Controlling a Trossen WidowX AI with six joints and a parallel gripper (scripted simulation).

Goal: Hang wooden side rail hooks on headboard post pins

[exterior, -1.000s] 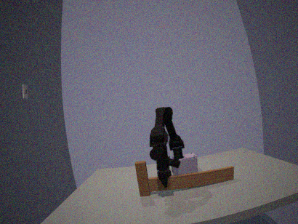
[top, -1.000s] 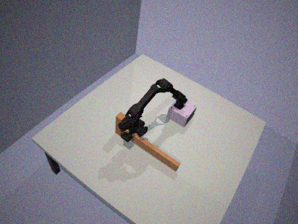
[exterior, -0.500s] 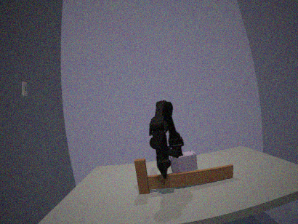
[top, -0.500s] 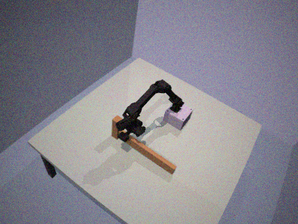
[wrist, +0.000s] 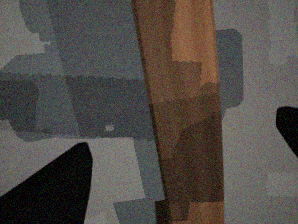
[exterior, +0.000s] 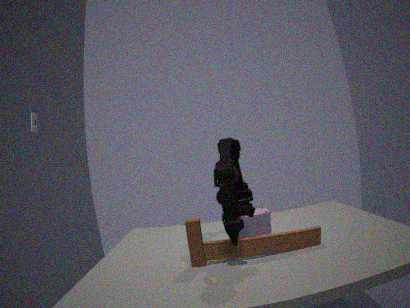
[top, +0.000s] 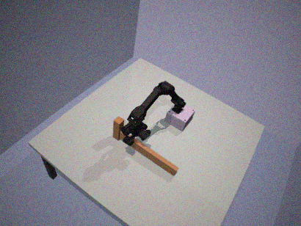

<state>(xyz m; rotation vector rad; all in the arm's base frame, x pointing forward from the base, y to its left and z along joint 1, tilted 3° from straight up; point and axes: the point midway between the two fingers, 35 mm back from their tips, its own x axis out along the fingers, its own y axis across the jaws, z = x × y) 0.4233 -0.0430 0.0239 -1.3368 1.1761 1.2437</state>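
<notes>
The wooden headboard post (top: 118,128) (exterior: 195,242) stands upright on the table (top: 220,154) (exterior: 325,265). The wooden side rail (top: 158,159) (exterior: 280,241) (wrist: 182,63) has its near end against the post, and its far end lies on the table. The hooks and pins are hidden. My gripper (top: 133,137) (exterior: 233,240) (wrist: 185,133) is open. Its fingers stand wide on either side of the rail, close to the post end. In the wrist view both dark fingers sit apart from the rail's sides.
The arm's pale purple base block (top: 180,117) (exterior: 257,223) stands behind the rail. Table edges run along the front and right. Walls enclose the back of the scene.
</notes>
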